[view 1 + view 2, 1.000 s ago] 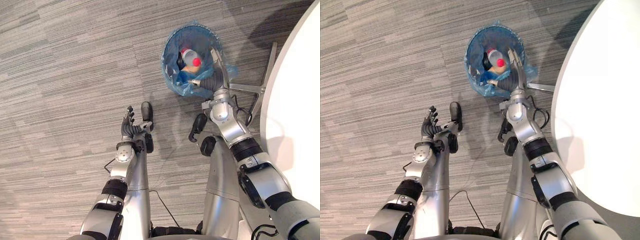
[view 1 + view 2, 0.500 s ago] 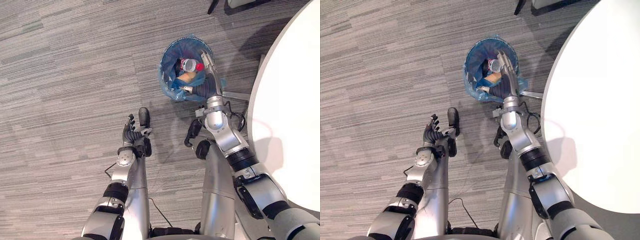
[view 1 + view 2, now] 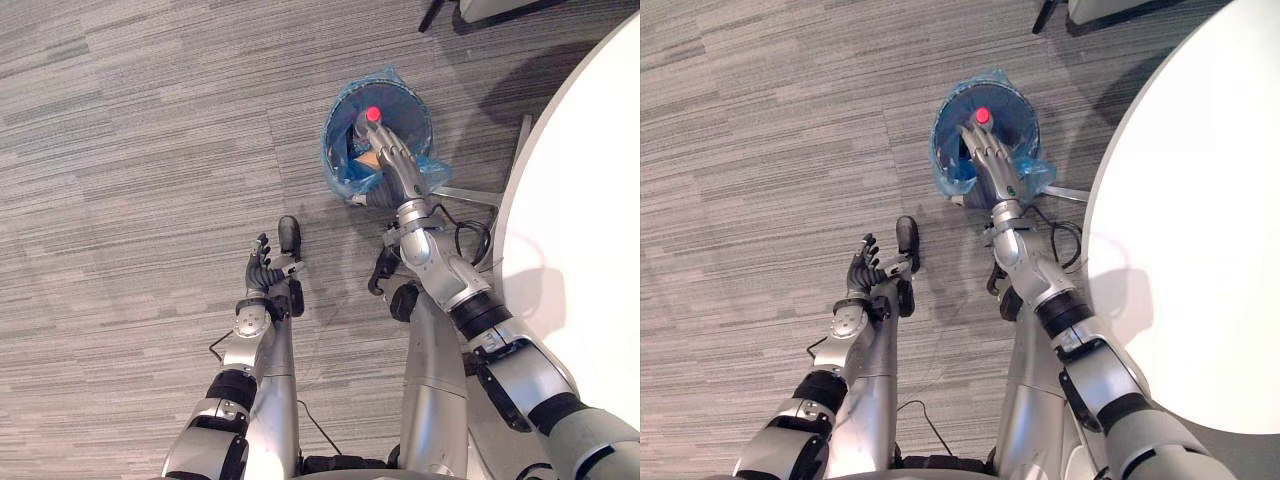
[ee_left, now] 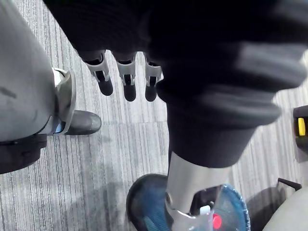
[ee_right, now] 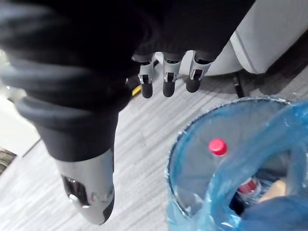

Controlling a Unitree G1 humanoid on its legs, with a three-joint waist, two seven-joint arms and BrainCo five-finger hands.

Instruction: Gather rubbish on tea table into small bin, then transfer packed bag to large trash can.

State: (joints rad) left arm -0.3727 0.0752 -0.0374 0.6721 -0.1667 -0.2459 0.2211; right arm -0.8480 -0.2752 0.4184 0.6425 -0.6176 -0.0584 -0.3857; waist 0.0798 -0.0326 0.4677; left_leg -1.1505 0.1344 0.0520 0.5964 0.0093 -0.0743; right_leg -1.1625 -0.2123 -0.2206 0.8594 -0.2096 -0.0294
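Hovering your right hand (image 3: 397,165), fingers straight, empty, over small bin (image 3: 413,100), likely lining up for blue bag (image 3: 345,182) rim; left hand (image 3: 260,272) relaxed, idle.

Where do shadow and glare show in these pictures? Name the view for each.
Left eye view: a dark shadow lies on the carpet between the white table and the blue bag. Right eye view: the table top glares bright white. Right wrist view: light shines through the bag around the red-capped bottle.
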